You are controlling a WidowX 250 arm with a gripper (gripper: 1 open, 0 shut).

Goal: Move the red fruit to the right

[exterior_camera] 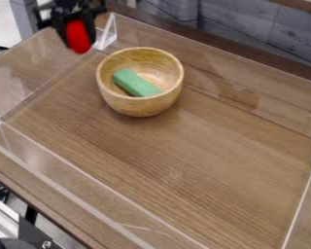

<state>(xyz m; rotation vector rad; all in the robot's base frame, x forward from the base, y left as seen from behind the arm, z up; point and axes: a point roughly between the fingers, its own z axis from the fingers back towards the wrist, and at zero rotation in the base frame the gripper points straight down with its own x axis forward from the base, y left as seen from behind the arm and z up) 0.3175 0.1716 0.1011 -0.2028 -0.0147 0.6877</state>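
At the far left, the fingers grip the red fruit, holding it above the desk, left of the wooden bowl containing a green piece.

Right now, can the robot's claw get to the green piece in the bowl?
Probably not: the gripper is shut on the red fruit, so it is full, though nothing covers the green piece in the wooden bowl.

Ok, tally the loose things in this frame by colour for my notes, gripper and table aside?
Red: 1, the red fruit, lifted off the table in the gripper
Green: 1, the flat green piece in the bowl
Tan wood: 1, the wooden bowl
Total: 3
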